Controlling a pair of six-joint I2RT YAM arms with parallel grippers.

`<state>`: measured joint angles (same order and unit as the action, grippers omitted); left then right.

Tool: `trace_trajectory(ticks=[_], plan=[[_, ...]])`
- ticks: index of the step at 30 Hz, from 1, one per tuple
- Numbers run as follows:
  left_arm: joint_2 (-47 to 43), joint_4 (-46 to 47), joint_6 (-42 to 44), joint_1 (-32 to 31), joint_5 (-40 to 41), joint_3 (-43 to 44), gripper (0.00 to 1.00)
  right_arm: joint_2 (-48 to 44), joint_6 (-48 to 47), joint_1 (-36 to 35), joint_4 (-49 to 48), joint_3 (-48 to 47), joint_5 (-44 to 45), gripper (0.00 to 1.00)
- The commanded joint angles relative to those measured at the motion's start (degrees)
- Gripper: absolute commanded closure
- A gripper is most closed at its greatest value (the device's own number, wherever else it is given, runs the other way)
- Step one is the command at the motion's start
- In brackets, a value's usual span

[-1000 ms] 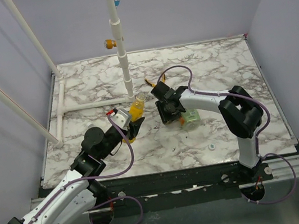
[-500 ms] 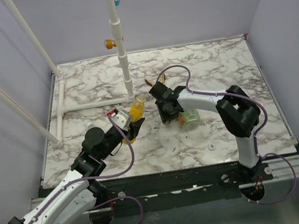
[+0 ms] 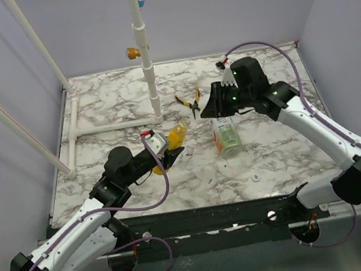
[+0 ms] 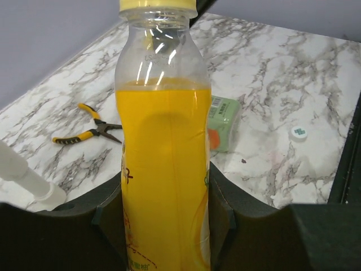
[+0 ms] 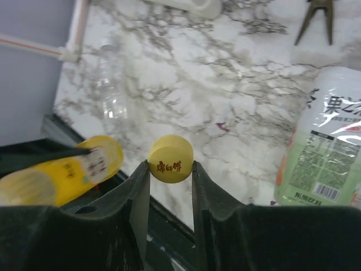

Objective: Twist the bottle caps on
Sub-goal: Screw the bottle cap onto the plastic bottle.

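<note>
The left gripper (image 4: 163, 189) is clamped on the yellow bottle (image 4: 163, 147), 1 black finger (image 4: 110, 212) pressed against each side of the lower body. In the left wrist view the bottle stands up between the fingers, with orange-yellow liquid filling it to the shoulder and the neck clear above that. From the top view the bottle tilts, its neck pointing away from the left gripper toward the right one.

Past the bottle on the right of this gripper, the clear bottle with the green-and-white label (image 4: 223, 121) lies on its side on the marble worktop (image 4: 271, 73). Farther right of it, a whitish cap (image 4: 298, 132) sits alone, well apart from both bottles. To the left of the gripper lie yellow-handled pliers (image 4: 90, 131), and nearer, a white pipe (image 4: 25, 175).

The right gripper (image 5: 171, 166) is closed narrowly on the yellow cap (image 5: 171, 158), which is pinched at its rim between the 2 fingertips (image 5: 141, 175), its printed top facing the camera. The cap is off the worktop, apart from either bottle. Below and left of this gripper the yellow bottle shows in the other gripper's hold; to the right lies the labelled clear bottle, and beyond it, at the far right, the pliers.
</note>
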<state>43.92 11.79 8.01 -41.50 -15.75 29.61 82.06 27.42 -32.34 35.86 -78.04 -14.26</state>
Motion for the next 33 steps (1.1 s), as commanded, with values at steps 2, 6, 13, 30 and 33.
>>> trace_trajectory(ticks=[2, 6, 13, 30, 33], plan=[[0.4, -0.7, -0.4, -0.2, -8.3, 1.6, 0.71, -5.7, 0.2, 0.9, 4.0, -0.1, -16.2, 0.75], [1.1, -2.5, -0.3, -0.2, -11.3, 2.1, 0.73, -8.2, 1.0, 1.0, 4.4, -0.7, -22.1, 0.74], [1.5, -4.8, 0.5, -0.2, -12.7, 2.9, 0.75, -9.7, 2.4, 1.0, 5.6, -1.6, -25.7, 0.74], [3.9, -7.5, 1.9, -0.2, -14.5, 6.1, 0.77, -10.8, 3.0, 1.0, 3.4, -1.0, -30.0, 0.73], [4.7, -7.0, 1.7, -0.3, -14.8, 6.4, 0.77, -10.6, 2.6, 1.0, 4.2, -1.5, -29.3, 0.73]])
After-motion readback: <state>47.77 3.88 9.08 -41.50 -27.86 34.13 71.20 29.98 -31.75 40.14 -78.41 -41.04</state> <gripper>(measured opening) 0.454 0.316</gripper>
